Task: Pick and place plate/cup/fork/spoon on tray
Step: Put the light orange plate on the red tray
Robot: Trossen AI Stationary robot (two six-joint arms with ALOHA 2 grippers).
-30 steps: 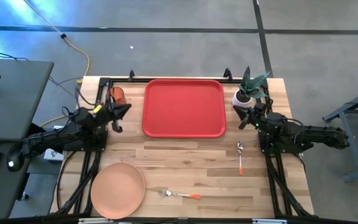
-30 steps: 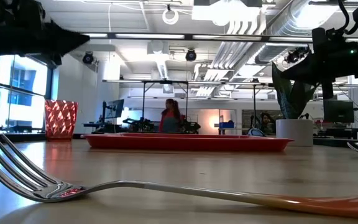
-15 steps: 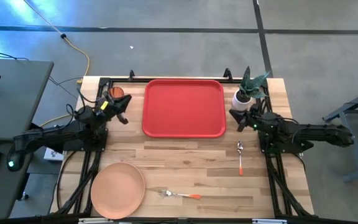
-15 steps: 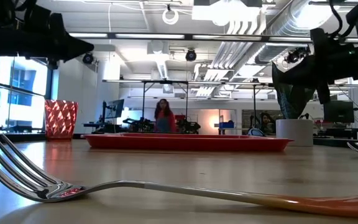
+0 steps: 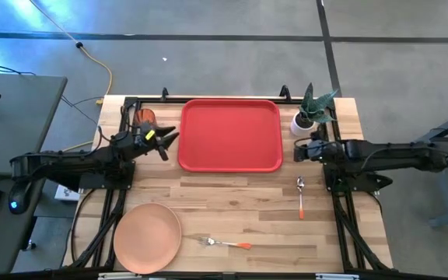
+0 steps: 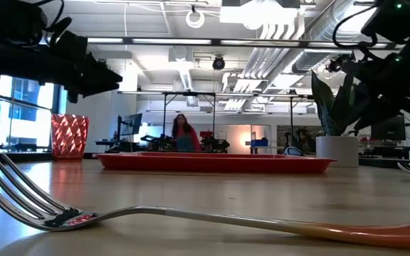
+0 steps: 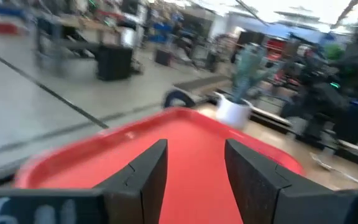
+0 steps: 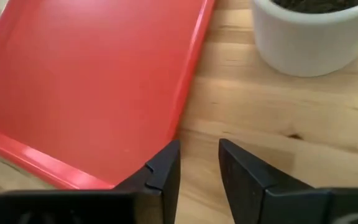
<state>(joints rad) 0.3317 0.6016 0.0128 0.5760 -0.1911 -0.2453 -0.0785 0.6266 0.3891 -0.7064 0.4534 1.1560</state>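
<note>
Four items wait on the bench, so the tray at the far edge is bare. Your left gripper hangs empty, fingers parted, off the tray's left rim; the cup sits just behind it. Your right gripper, narrowly parted, hovers off the right rim; the spoon lies nearer the front.

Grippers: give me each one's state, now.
Left gripper: open, empty, at the tray's left edge.
Right gripper: open, empty, by the tray's right edge.
</note>
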